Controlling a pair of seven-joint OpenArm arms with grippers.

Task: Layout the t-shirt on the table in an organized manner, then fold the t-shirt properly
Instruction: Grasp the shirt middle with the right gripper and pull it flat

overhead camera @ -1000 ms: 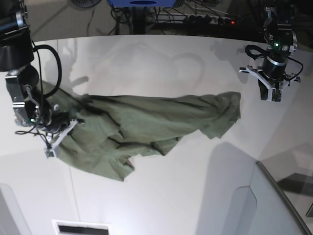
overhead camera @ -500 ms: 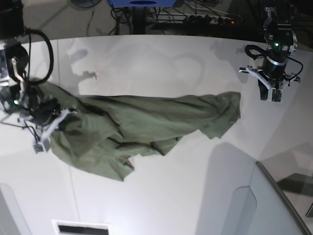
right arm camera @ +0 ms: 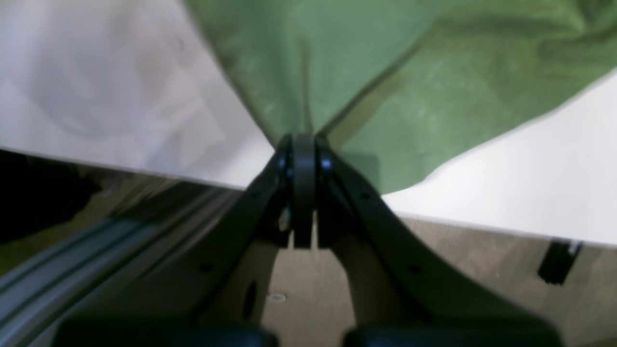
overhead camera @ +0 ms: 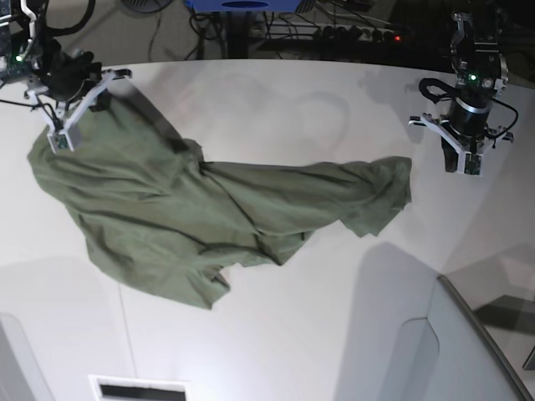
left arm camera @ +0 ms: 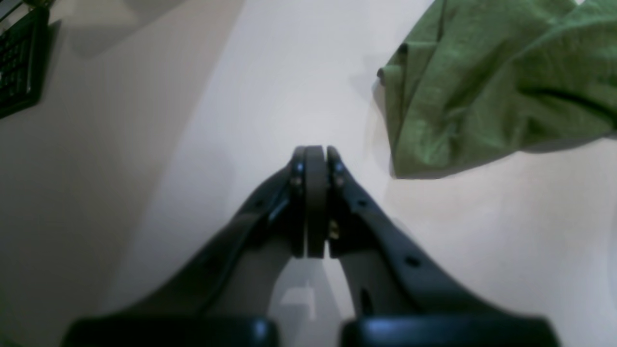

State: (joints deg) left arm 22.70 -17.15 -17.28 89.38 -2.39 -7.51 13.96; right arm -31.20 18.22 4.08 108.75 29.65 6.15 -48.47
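Note:
The olive-green t-shirt (overhead camera: 209, 217) lies crumpled across the white table (overhead camera: 292, 334), one end reaching right and a wide part spread at the left. At the table's far left corner my right gripper (overhead camera: 94, 107) is shut on the shirt's edge. In the right wrist view the fabric (right arm camera: 409, 72) fans out from the closed right gripper (right arm camera: 303, 140) over the table's edge (right arm camera: 530, 168). My left gripper (overhead camera: 465, 167) hovers at the far right, shut and empty. In the left wrist view it (left arm camera: 315, 149) sits left of the shirt's end (left arm camera: 482, 86), apart from it.
A grey angled panel (overhead camera: 468, 351) stands at the front right. A dark slot (overhead camera: 138, 388) sits at the front edge. Cables and a power strip (overhead camera: 359, 33) lie beyond the far edge. A dark keyboard (left arm camera: 19, 62) shows in the left wrist view.
My right gripper has carried the shirt's left end from the front left up to the far left corner, spreading that part wider. The left arm has not moved.

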